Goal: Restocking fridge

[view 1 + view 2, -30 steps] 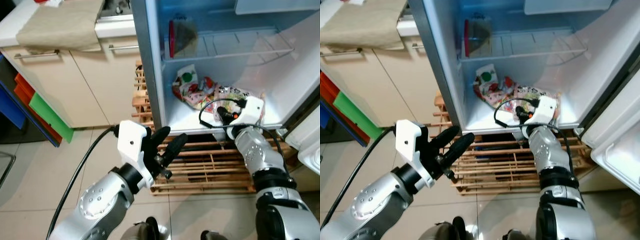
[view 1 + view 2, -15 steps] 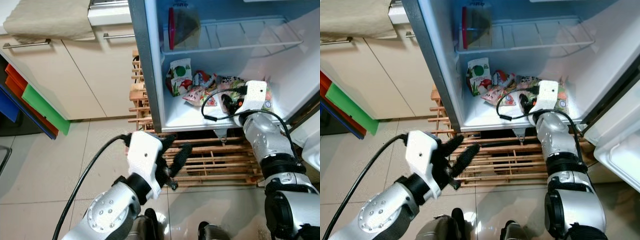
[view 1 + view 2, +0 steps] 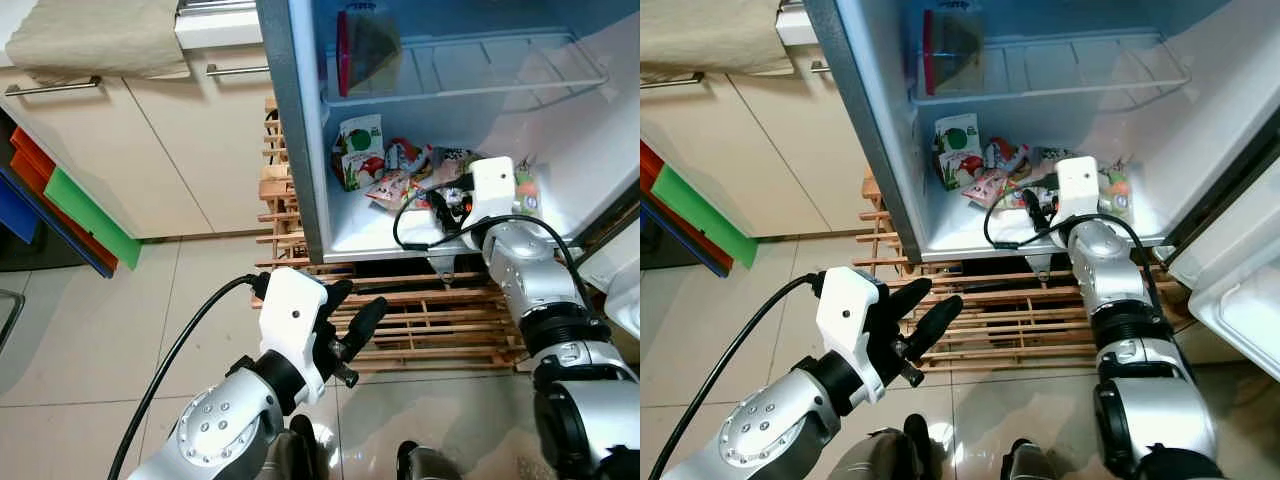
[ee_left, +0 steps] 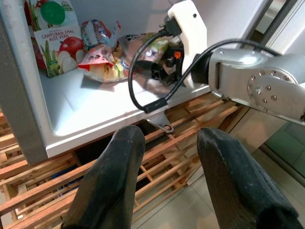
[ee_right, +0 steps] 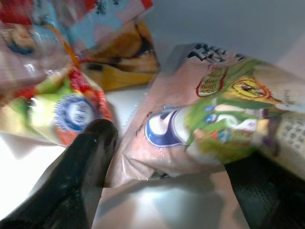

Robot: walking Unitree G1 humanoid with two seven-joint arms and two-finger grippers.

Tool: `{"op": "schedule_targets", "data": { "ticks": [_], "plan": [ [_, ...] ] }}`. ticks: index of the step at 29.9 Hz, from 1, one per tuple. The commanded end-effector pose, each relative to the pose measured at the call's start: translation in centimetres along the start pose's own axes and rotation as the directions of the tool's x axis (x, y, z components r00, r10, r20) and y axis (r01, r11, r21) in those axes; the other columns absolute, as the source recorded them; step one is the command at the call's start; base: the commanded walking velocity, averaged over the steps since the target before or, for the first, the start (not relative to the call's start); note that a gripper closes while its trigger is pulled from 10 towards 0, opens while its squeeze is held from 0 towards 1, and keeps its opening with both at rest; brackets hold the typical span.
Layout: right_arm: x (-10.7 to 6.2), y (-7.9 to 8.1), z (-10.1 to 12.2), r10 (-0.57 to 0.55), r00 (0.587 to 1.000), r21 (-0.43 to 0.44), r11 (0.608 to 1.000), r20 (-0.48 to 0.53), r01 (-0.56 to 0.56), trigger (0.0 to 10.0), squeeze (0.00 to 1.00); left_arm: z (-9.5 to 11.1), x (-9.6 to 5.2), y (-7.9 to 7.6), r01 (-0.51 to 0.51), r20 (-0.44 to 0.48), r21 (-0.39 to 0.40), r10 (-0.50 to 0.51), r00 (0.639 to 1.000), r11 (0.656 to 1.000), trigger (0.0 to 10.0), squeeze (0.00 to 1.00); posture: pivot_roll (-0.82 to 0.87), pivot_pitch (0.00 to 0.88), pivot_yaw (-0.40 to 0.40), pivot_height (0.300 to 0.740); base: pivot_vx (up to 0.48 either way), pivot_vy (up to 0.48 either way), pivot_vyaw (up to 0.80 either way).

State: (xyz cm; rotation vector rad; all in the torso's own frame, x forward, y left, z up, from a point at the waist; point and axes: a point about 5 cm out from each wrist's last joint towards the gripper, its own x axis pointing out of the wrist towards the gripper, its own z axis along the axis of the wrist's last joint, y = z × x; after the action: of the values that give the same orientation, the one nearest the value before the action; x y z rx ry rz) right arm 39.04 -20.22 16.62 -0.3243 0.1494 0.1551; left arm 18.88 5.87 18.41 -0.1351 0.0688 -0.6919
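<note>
The open fridge's bottom shelf holds a green juice carton and a heap of snack bags. My right gripper reaches onto this shelf among the bags. In the right wrist view its two black fingers stand wide apart, open. A clear bag with green and orange print lies between them. My left gripper hovers low over the floor in front of the fridge, open and empty. Its fingers point toward the shelf.
A dark bag with a red edge stands on the upper wire shelf. A wooden pallet lies under the fridge. Beige cabinets with a towel on top stand on the left. The fridge door hangs open on the right.
The head view tilted down a second ago. Since then my right gripper has turned almost in place among the bags. The left gripper has stayed low in front.
</note>
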Motion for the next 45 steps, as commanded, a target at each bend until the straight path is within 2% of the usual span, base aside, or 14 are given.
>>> {"op": "schedule_targets", "data": {
  "ticks": [1, 2, 4, 9, 16, 18, 24, 27, 32, 35, 38, 39, 41, 45],
  "plan": [
    [0.0, -0.6, 0.0, -0.005, 1.000, -0.133, 0.991, -0.003, 0.004, 10.0, 1.00, -0.3, -0.1, -0.3, 0.013, -0.021, -0.012, -0.013, 1.000, 1.000, 10.0, 0.00, 0.01, 0.281, 0.109, 0.740, 0.000, 0.000, 0.00],
    [-0.1, -1.0, 0.0, -0.009, 1.000, -0.163, 0.987, -0.005, 0.008, 10.0, 0.11, -0.4, 0.0, -0.4, 0.014, -0.021, -0.012, -0.015, 1.000, 1.000, 10.0, 0.00, 0.02, 0.277, 0.104, 0.740, 0.000, 0.000, 0.00],
    [-0.2, -1.2, 0.3, 0.000, 1.000, -0.163, 0.987, 0.004, 0.001, 10.0, 0.00, -0.4, 0.0, -0.3, 0.014, -0.022, -0.011, -0.015, 1.000, 1.000, 10.0, 0.00, 0.02, 0.276, 0.104, 0.740, 0.000, 0.000, 0.00],
    [-0.6, -1.6, 0.5, -0.005, 1.000, -0.139, 0.990, 0.016, 0.007, 10.0, 0.00, -0.4, 0.1, -0.3, 0.021, -0.024, -0.007, -0.021, 0.999, 1.000, 10.0, 0.00, 0.01, 0.272, 0.098, 0.740, 0.000, 0.000, 0.00],
    [-1.7, -1.2, -2.8, 0.049, 0.993, -0.233, 0.970, -0.109, -0.074, 10.0, 0.00, -0.6, 0.3, -0.6, 0.047, -0.033, -0.006, -0.047, 0.998, 0.999, 10.0, 0.00, -0.01, 0.271, 0.099, 0.740, 0.000, 0.000, 0.00],
    [-2.3, -1.8, -4.5, 0.007, 0.986, -0.382, 0.921, -0.169, -0.072, 10.0, 0.00, -0.7, 0.4, -0.8, 0.056, -0.037, -0.009, -0.056, 0.998, 0.998, 10.0, 0.00, -0.01, 0.274, 0.100, 0.740, 0.000, 0.000, 0.00],
    [-2.7, -2.7, -4.1, -0.034, 0.986, -0.486, 0.872, -0.161, -0.050, 10.0, 0.00, -0.8, 0.3, -0.9, 0.056, -0.042, -0.014, -0.056, 0.998, 0.998, 10.0, 0.00, -0.01, 0.274, 0.094, 0.740, 0.000, 0.000, 0.00],
    [-2.9, -2.9, -2.9, -0.031, 0.992, -0.634, 0.772, -0.121, -0.053, 10.0, 0.00, -0.8, 0.3, -1.0, 0.061, -0.044, -0.015, -0.061, 0.997, 0.998, 10.0, 0.00, -0.01, 0.274, 0.091, 0.740, 0.000, 0.000, 0.00],
    [-3.4, -3.3, -2.8, -0.026, 0.989, -0.695, 0.714, -0.148, -0.086, 10.0, 0.00, -0.9, 0.4, -1.1, 0.068, -0.048, -0.019, -0.069, 0.996, 0.998, 10.0, 0.00, -0.02, 0.272, 0.084, 0.740, 0.000, 0.000, 0.00],
    [-4.2, -3.3, -3.1, -0.010, 0.982, -0.657, 0.744, -0.188, -0.118, 10.0, 0.00, -1.1, 0.4, -1.2, 0.072, -0.056, -0.023, -0.073, 0.996, 0.997, 10.0, 0.00, -0.02, 0.267, 0.074, 0.740, 0.000, 0.000, 0.00],
    [-5.2, -3.2, -3.7, -0.003, 0.970, -0.426, 0.899, -0.242, -0.103, 10.0, 0.00, -1.5, 0.4, -1.0, 0.075, -0.079, -0.025, -0.077, 0.994, 0.997, 10.0, 0.00, -0.03, 0.248, 0.060, 0.740, 0.000, 0.000, 0.00],
    [-5.2, -3.2, -3.7, -0.003, 0.970, -0.426, 0.899, -0.242, -0.103, 10.0, 0.00, -1.5, 0.4, -1.0, 0.075, -0.079, -0.025, -0.077, 0.994, 0.997, 10.0, 0.00, -0.03, 0.248, 0.060, 0.740, 0.000, 0.000, 0.00],
    [-6.4, -2.7, -4.3, 0.057, 0.953, -0.120, 0.988, -0.296, -0.097, 10.0, 0.00, -2.0, 0.6, -0.3, 0.067, -0.111, -0.040, -0.071, 0.991, 0.997, 10.0, 0.00, -0.05, 0.217, 0.053, 0.740, 0.000, 0.000, 0.00],
    [-7.2, -3.0, -4.6, 0.114, 0.940, 0.175, 0.983, -0.321, -0.060, 10.0, 0.00, -2.1, 1.1, 0.0, 0.073, -0.110, -0.037, -0.077, 0.991, 0.997, 10.0, 0.00, -0.07, 0.177, 0.046, 0.740, 0.000, 0.000, 0.00]
  ]
}}
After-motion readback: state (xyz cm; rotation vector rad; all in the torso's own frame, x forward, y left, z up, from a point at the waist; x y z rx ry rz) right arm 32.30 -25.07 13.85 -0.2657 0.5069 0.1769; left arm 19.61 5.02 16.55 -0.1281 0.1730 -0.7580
